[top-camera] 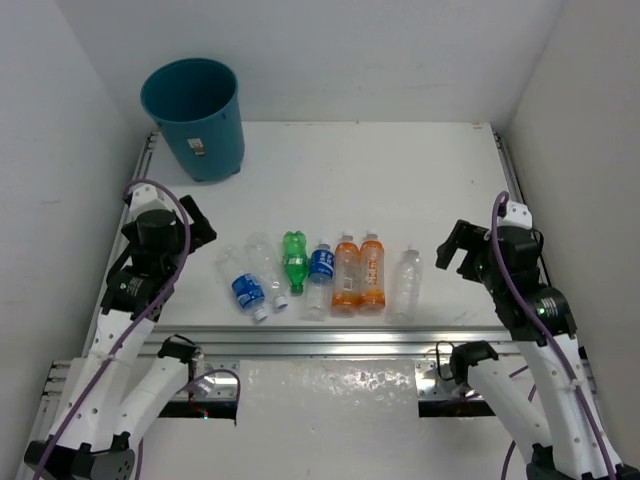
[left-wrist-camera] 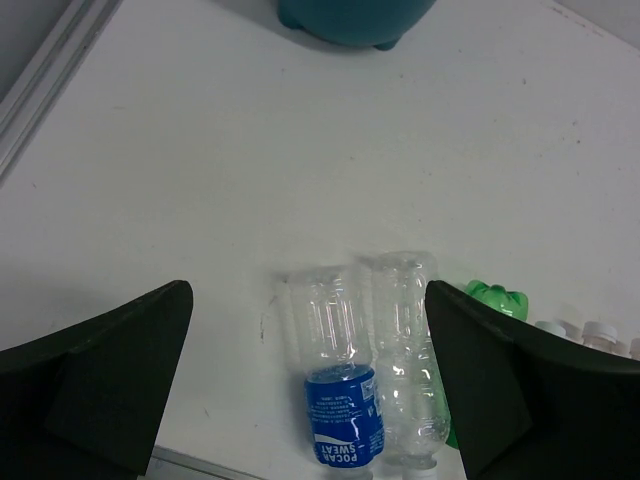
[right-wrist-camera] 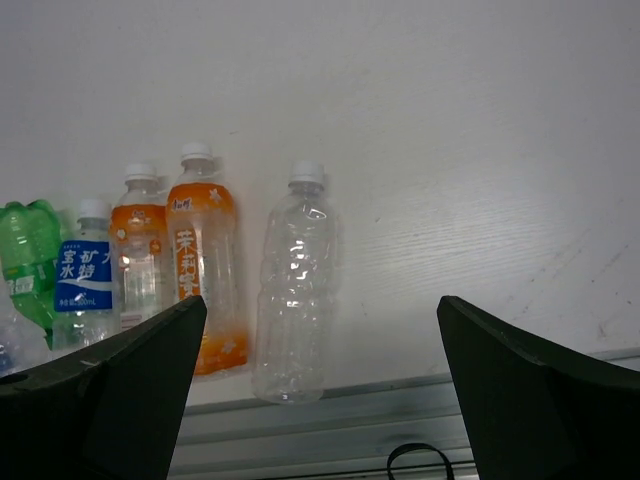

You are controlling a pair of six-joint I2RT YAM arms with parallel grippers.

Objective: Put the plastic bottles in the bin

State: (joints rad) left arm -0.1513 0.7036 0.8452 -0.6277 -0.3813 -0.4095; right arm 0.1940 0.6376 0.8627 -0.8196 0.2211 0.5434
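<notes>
Several plastic bottles lie in a row near the table's front edge: a clear one with a blue label, a plain clear one, a green one, another blue-labelled one, two orange ones and a plain clear one. The teal bin stands upright at the far left. My left gripper is open and empty, above the table left of the row. My right gripper is open and empty, right of the row. In the left wrist view the blue-labelled bottle lies between my fingers.
White walls close in the table on the left, back and right. A metal rail runs along the front edge and another along the left edge. The bin's base shows at the top of the left wrist view.
</notes>
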